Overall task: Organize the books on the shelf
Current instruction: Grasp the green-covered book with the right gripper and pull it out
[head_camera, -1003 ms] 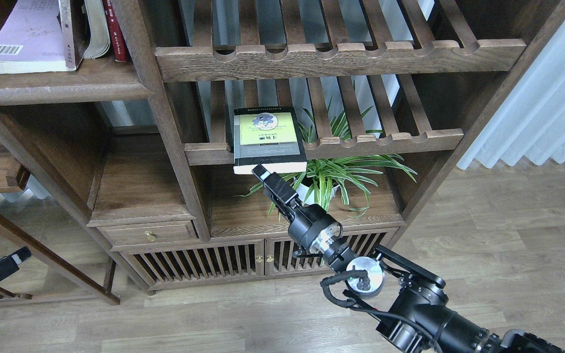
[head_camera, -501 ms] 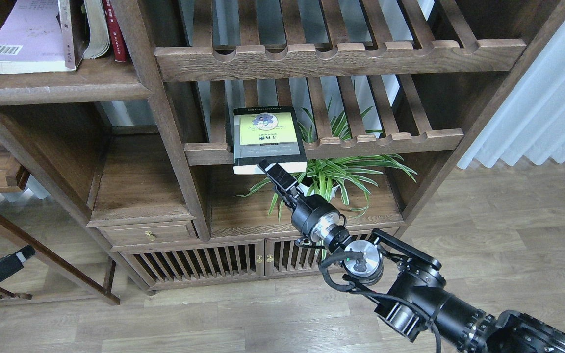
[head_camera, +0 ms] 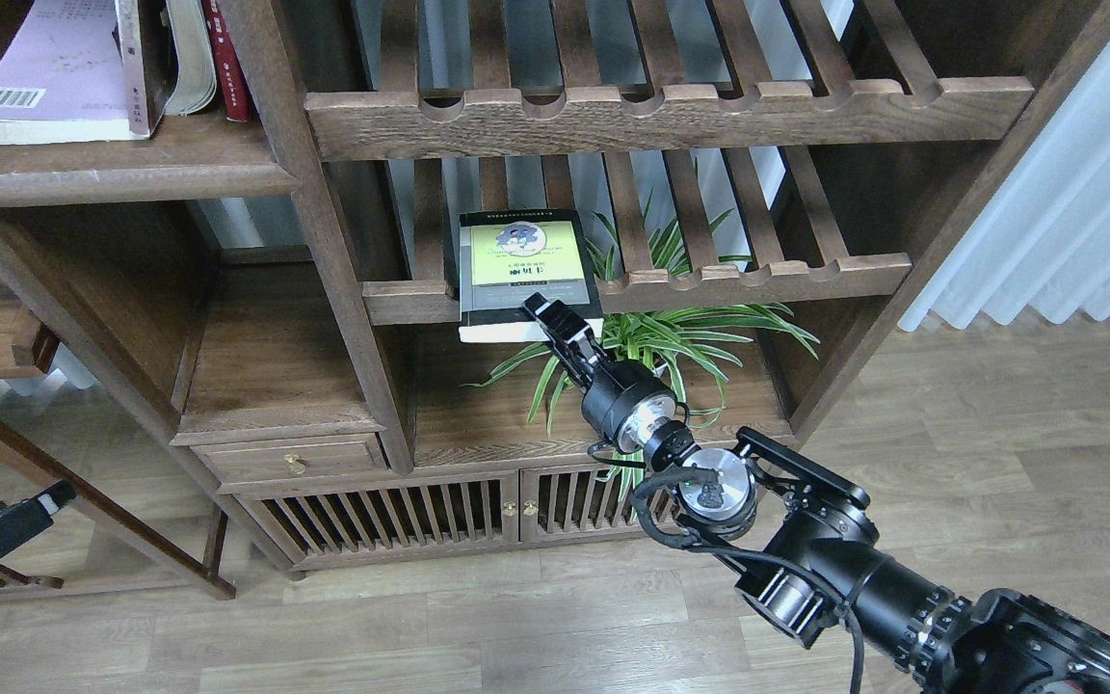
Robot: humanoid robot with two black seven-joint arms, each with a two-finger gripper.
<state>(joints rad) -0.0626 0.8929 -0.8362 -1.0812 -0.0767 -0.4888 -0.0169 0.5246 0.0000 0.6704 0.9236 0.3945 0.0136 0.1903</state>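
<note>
Head view: a dark wooden bookcase fills the frame, wood floor below, white curtain (head_camera: 1075,193) at the right.
Right gripper (head_camera: 541,310): reaches up from the lower right to the near edge of the black-grey book (head_camera: 524,260); its tip overlaps the book's front right corner. Whether the jaws are apart or clamped on the book, I cannot tell; the fingers look like one dark shape.
Black-grey book: lies flat, yellow-green cover panel up, on the lower slatted rack (head_camera: 709,280), its near end overhanging the notched front rail.
Left gripper (head_camera: 44,498): low at the left edge, well apart from the bookcase's books; jaws cannot be told apart.
Shelf (head_camera: 121,169): solid board at the upper left.
Lavender book (head_camera: 54,67): lies on that shelf, barcode showing.
Maroon book (head_camera: 225,63): stands upright just right of it, another pale book between them.
Plant (head_camera: 671,337): striped green leaves under the lower rack, behind the right arm.
</note>
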